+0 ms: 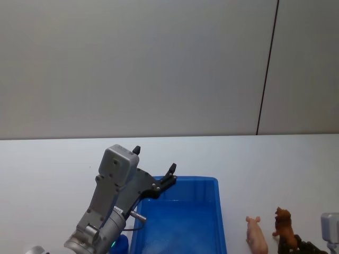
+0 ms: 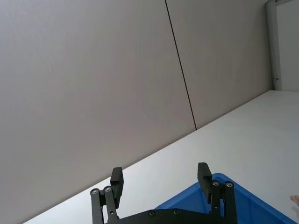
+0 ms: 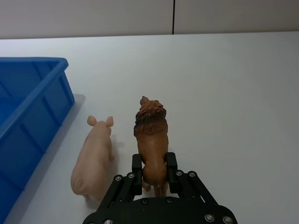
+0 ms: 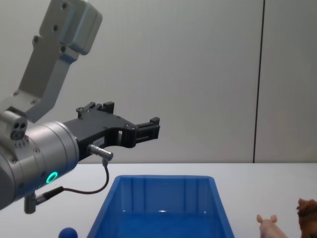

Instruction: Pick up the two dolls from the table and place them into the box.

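Pig [image 3: 93,158] between box [image 3: 28,112] wall and lion [image 3: 150,130] in my right claw [image 3: 154,164] grip; my spread left claw [image 1: 154,160] overhangs box corner; counter [image 3: 233,93] beyond bare.

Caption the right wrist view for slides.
Right gripper grips the brown doll; pink doll beside it, blue box nearby.

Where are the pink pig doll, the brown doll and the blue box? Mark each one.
pink pig doll [image 3: 93,161]: right wrist view, on its back.
brown doll [image 3: 150,133]: right wrist view, on its back behind the mane.
blue box [image 4: 163,177]: chest view, on its far rim.
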Robot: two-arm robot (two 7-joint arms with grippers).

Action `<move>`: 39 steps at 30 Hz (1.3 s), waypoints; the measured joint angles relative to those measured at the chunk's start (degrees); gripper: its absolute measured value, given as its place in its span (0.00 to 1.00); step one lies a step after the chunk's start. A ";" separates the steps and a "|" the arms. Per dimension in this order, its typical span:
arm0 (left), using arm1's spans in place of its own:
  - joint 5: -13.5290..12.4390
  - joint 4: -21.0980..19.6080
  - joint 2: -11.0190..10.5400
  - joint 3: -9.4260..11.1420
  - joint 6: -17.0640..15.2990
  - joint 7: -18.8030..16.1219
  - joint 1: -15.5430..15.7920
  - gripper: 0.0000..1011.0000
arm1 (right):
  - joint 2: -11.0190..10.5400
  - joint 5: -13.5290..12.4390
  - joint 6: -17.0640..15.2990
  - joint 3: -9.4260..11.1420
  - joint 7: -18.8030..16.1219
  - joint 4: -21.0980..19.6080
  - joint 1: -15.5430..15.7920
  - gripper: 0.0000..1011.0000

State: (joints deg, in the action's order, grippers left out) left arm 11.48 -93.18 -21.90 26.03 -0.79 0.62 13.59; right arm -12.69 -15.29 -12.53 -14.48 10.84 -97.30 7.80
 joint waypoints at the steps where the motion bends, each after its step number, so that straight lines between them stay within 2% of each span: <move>1: 0.00 0.00 0.00 0.00 0.00 0.00 0.00 0.99 | 0.01 0.04 0.10 0.01 -0.03 -0.10 0.03 0.28; 10: 0.00 0.00 0.00 0.00 0.00 0.00 0.00 0.99 | 0.06 1.04 1.39 0.14 -0.76 -3.07 0.34 0.28; 18: 0.00 0.00 0.00 0.00 0.00 0.00 0.00 0.99 | 0.39 2.03 1.84 -0.04 -3.76 -5.46 -0.37 0.28; 28: 0.00 0.00 0.00 0.00 0.00 0.00 0.00 0.99 | 2.02 3.15 1.16 -1.08 -9.85 -5.85 -3.08 0.28; 34: 0.00 0.00 0.00 0.00 0.00 0.00 0.00 0.99 | 3.94 4.23 0.11 -2.18 -14.79 -4.01 -5.84 0.28; 35: 0.00 0.00 0.01 0.00 0.00 0.00 0.00 0.99 | 3.94 4.23 0.11 -2.18 -14.79 -4.01 -5.84 0.28; 39: 0.00 0.00 0.00 0.00 0.00 0.00 0.00 0.99 | 5.88 5.15 -0.90 -3.30 -18.53 -1.56 -8.50 0.29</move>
State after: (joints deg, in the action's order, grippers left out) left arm 11.48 -93.18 -21.90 26.03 -0.79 0.62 13.59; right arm -6.81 -10.14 -13.43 -17.78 -7.69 -98.86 -0.69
